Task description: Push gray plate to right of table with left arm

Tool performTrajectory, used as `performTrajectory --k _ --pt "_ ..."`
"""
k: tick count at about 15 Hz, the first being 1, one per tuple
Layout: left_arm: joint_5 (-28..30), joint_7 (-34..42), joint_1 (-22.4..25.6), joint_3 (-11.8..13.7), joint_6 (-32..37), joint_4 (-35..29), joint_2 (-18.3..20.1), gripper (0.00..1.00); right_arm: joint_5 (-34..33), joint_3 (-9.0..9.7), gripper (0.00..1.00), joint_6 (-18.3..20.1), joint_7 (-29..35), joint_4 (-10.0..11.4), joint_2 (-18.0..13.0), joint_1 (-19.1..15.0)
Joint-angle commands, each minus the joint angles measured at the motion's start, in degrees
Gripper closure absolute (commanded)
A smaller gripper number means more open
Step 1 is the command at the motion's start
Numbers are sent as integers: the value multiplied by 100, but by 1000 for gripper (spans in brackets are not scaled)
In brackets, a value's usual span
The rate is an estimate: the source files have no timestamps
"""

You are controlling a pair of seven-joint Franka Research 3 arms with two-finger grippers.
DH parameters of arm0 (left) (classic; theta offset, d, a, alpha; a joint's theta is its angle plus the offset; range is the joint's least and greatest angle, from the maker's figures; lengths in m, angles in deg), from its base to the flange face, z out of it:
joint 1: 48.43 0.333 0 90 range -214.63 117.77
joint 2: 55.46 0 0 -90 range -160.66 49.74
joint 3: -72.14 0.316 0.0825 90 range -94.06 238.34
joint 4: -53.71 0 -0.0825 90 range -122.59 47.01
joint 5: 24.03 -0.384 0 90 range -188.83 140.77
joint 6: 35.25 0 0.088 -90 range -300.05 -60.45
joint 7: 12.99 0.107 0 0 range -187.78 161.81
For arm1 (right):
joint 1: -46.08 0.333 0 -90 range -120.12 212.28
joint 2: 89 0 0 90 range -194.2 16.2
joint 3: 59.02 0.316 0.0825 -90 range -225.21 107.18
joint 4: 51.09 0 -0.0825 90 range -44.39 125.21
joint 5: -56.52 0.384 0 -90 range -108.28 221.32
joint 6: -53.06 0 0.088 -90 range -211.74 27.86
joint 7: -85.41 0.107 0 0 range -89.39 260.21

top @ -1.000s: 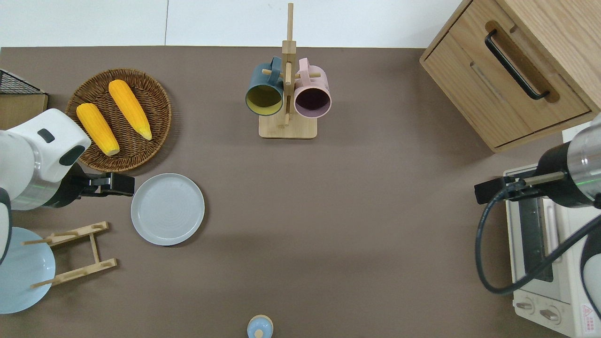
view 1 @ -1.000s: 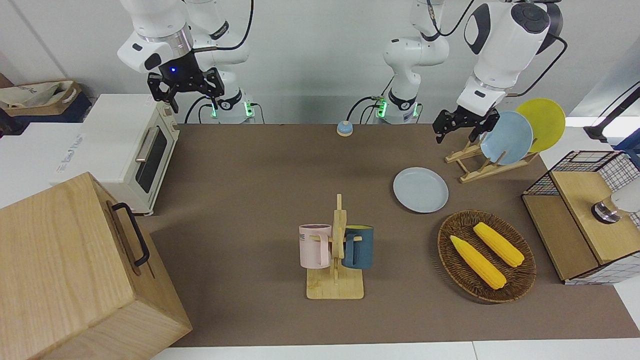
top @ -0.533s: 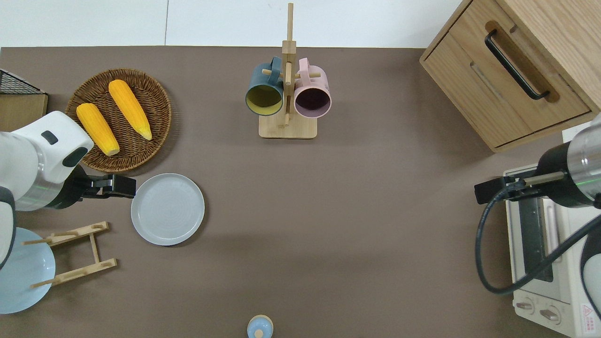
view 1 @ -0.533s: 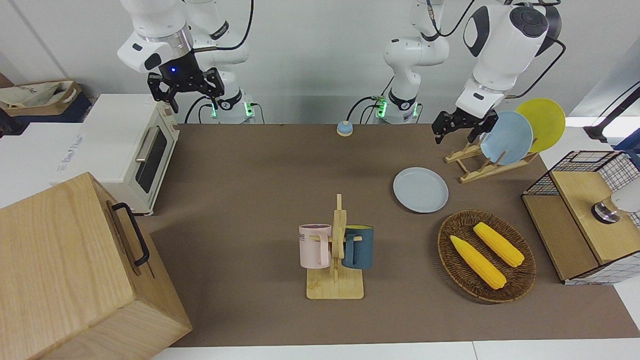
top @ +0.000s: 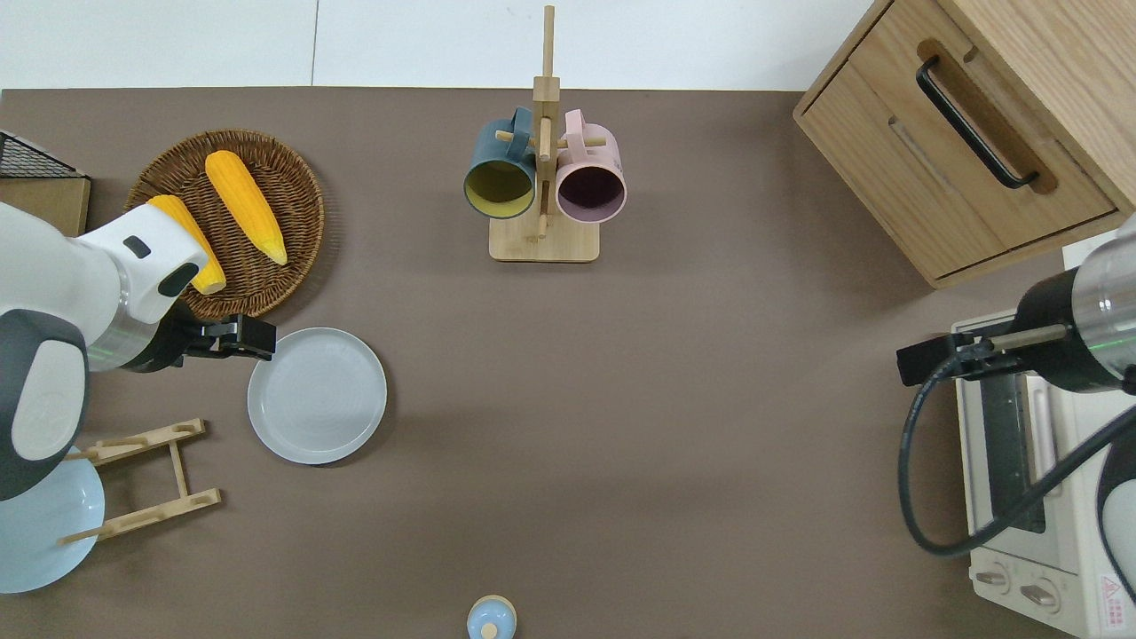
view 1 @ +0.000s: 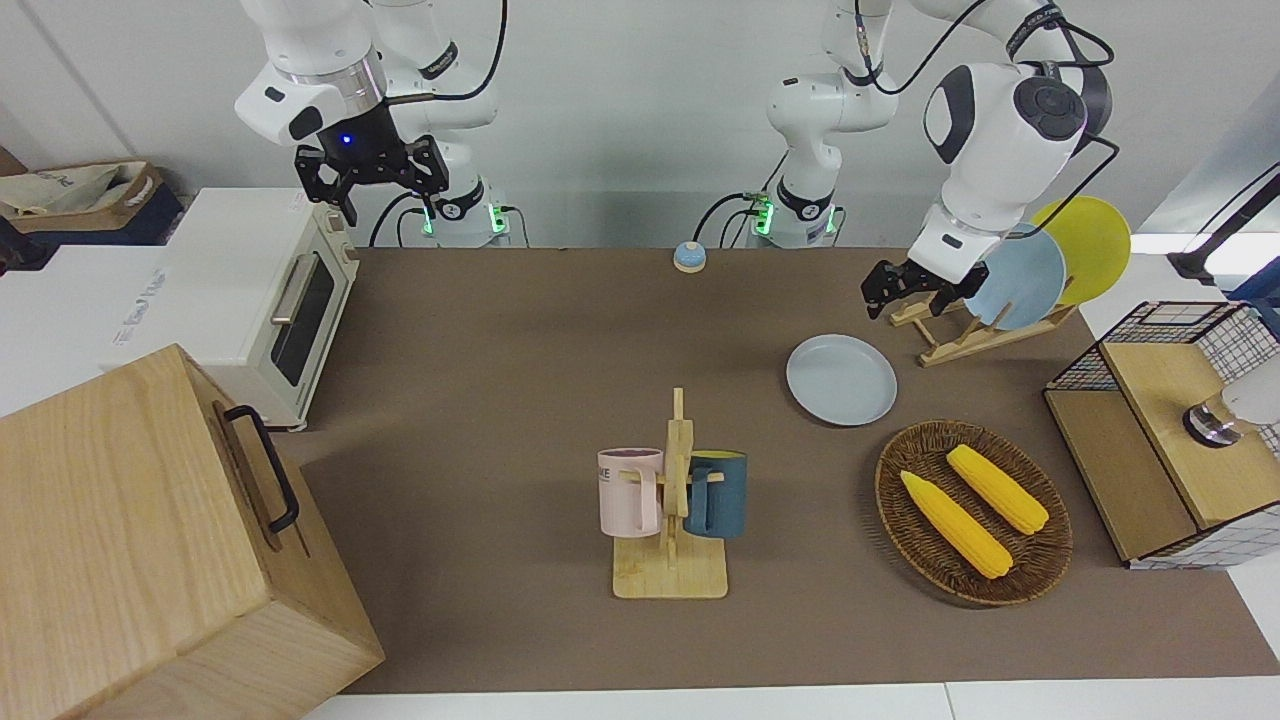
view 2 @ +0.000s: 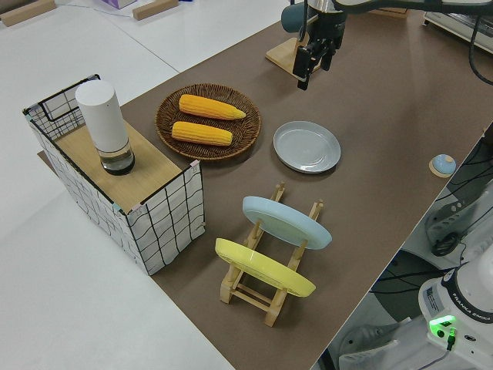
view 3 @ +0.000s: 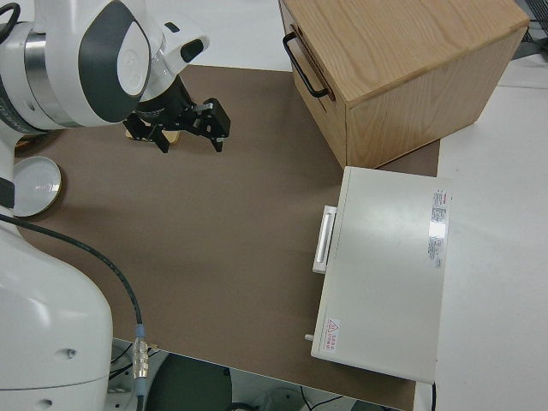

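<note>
The gray plate lies flat on the brown table, toward the left arm's end, between a wicker basket and a plate rack. My left gripper hangs open and empty in the air. In the overhead view it is over the plate's rim on the side toward the basket, not touching the plate. The right arm is parked, its gripper open and empty.
A wicker basket with two corn cobs sits just farther from the robots than the plate. A wooden rack holds sky-blue and yellow plates. A mug rack stands mid-table. A wooden drawer cabinet and a toaster oven occupy the right arm's end.
My left gripper has come down. The plate and the right arm have not moved.
</note>
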Motion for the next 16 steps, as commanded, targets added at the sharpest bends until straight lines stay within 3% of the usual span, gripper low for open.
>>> performTrajectory --k 1,8,12,16 --pt "6 85 30 -4 -668 -442 22 7 59 86 17 86 14 -46 -17 -116" --pt "-12 620 205 5 -1135 -707 -153 7 59 77 17 86 5 -46 -17 -116" --pt "-12 1603 522 14 -1249 -785 -206 9 59 86 17 86 5 -46 -17 -116" --pt "-195 1693 514 14 -1653 -1285 -101 9 59 77 17 86 5 -46 -17 -116"
